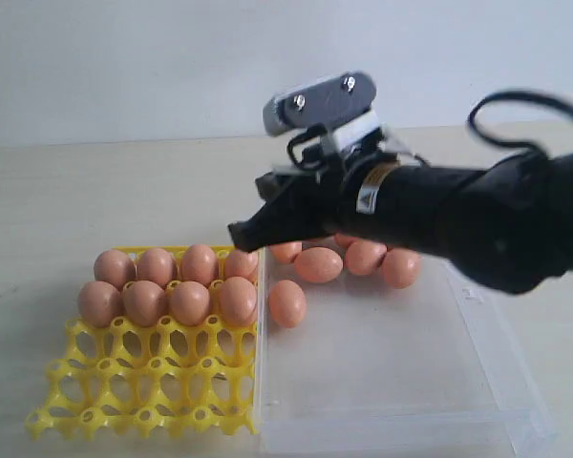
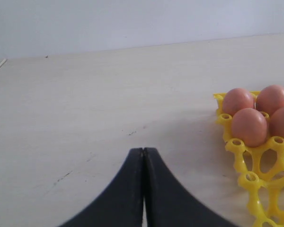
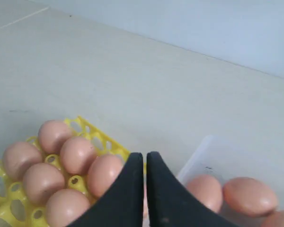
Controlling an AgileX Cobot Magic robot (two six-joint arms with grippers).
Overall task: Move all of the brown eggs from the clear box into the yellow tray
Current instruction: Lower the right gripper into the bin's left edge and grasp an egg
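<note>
your right gripper (image 1: 241, 235) hangs clenched, empty, at the yellow tray's (image 1: 153, 416) one o'clock; brown eggs (image 1: 189, 301) fill far rows, leaving near cups reachable.

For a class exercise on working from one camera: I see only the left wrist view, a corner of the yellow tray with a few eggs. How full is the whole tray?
Observer: The yellow tray holds eight brown eggs, filling its two rows farther from the exterior camera; the nearer two rows are empty.
Operator: Any eggs in the clear box?
Observer: Yes. The clear box, beside the tray, shows at least five; a lone egg sits near the tray, others partly behind the arm.
Operator: And the right gripper?
Observer: The right gripper is shut, empty, above the tray's box-side edge.
</note>
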